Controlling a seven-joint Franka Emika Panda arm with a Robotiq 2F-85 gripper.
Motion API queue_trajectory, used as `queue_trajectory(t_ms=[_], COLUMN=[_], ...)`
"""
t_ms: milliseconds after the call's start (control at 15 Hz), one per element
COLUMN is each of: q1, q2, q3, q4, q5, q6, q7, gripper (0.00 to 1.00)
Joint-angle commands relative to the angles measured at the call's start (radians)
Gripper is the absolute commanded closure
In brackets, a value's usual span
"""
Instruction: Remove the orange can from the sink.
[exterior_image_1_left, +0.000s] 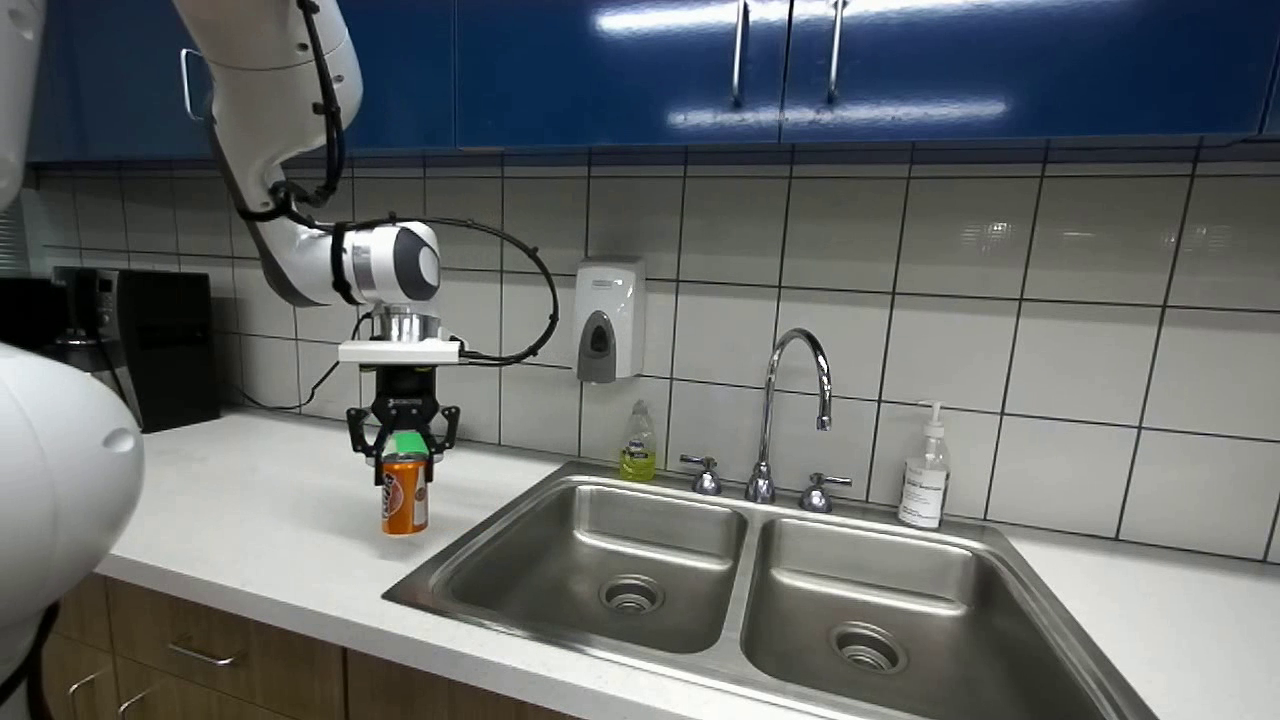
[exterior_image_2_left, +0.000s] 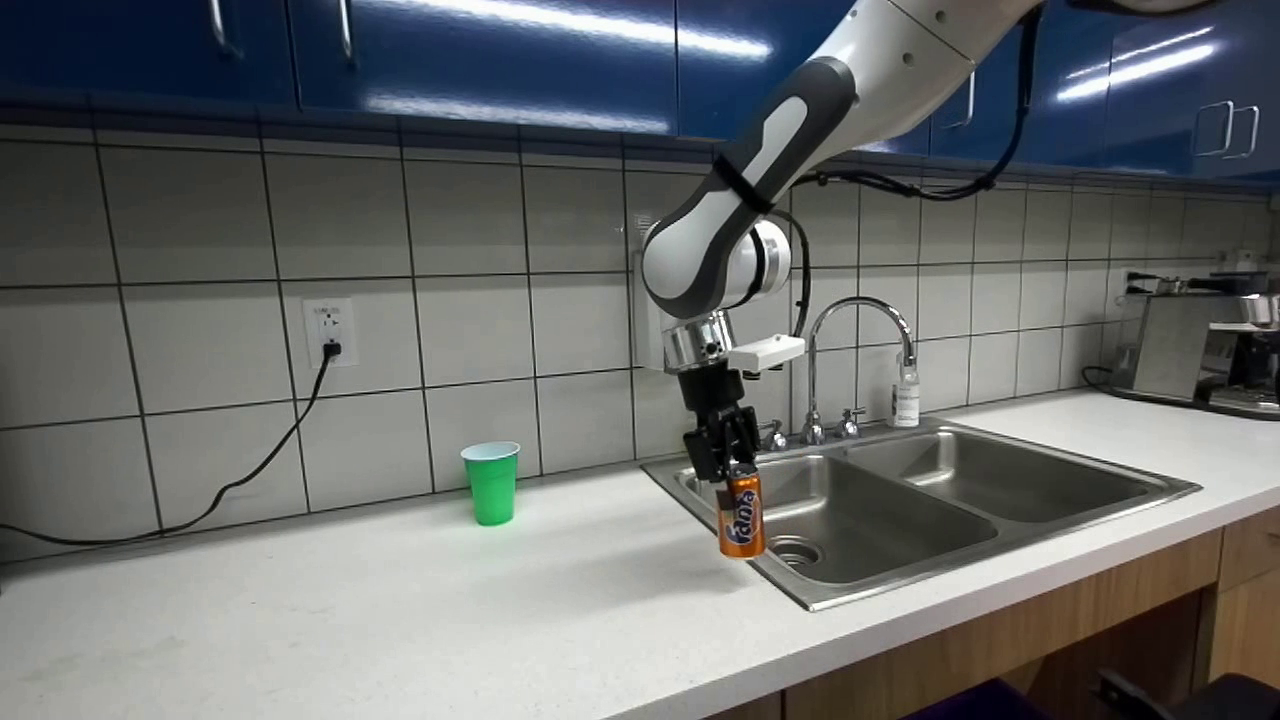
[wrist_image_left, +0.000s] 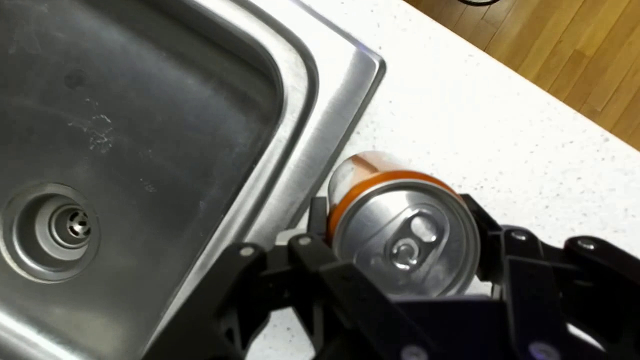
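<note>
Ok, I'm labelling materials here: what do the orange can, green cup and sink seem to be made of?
Orange can: metal, likely aluminium, glossy print; the silvery lid and pull tab show it.
Green cup: probably smooth plastic, given its even green wall and whitish inside; coated paper is possible.
Sink: metal, apparently satin stainless steel, from its soft grey reflections.

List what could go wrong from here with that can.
The hand grips the orange can by its upper part, so it might slip. The rim of the sink lies close beside it in the wrist view; set down now, the can could catch it and tip. A wide sideways move might knock the green cup.
</note>
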Motion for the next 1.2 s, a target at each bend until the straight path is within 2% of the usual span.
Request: queue_trajectory(t_ms=[0,867,933,1000,1133], q1=[0.021,0.056,0.056,0.055,0.052], q2=[0.007,0.101,0.098,0.094,0.072], q3=[0.029,0.037,0.036,0.035,0.034], q4=[0.006,0.03,0.026,0.023,0.013], q5=[-0.018,-0.029,-0.034,-0.035,-0.039], q6=[0.001,0.072,0.073,0.072,0.065], q7=[0.001,0.029,0.028,0.029,0.03], gripper=[0.62,0.62,0.12,0.11,0.01])
